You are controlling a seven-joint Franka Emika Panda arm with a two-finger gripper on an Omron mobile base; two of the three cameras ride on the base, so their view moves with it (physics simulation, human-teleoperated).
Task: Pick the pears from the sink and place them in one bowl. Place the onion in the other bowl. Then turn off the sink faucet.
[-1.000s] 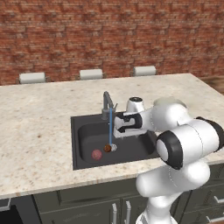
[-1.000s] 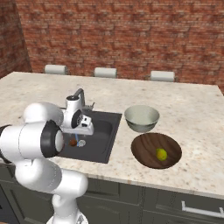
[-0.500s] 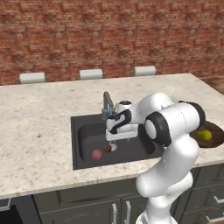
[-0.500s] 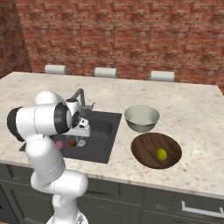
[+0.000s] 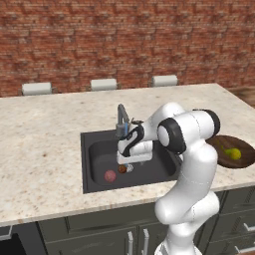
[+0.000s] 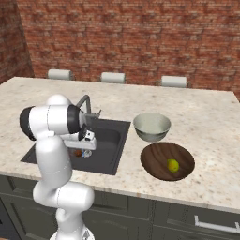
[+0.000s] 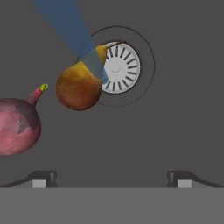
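My gripper (image 7: pixel 111 179) hangs open over the dark sink (image 5: pixel 99 149), with nothing between its fingertips (image 7: pixel 43 178). In the hand view the brownish-orange pear (image 7: pixel 81 85) lies beside the round drain (image 7: pixel 117 68), under the blue water stream (image 7: pixel 65 22). The pink-red onion (image 7: pixel 17 126) lies left of it. Both also show on the basin floor: pear (image 5: pixel 122 169), onion (image 5: pixel 110 176), just below the gripper (image 5: pixel 128 162). The yellow-green pear (image 6: pixel 173 165) sits in the wooden bowl (image 6: pixel 154 161). The grey bowl (image 6: pixel 151 126) is empty. The faucet (image 5: pixel 121 117) is running.
Speckled stone counter (image 5: pixel 45 149) surrounds the sink, with a brick wall behind. The arm's white links (image 5: pixel 184 134) reach over the right half of the basin. Both bowls stand on the counter (image 6: pixel 206 136) right of the sink.
The arm has swung left and down into the sink, bringing the hand over the brown pear and the drain. The jaws have stayed open. Fruit and onion have not moved.
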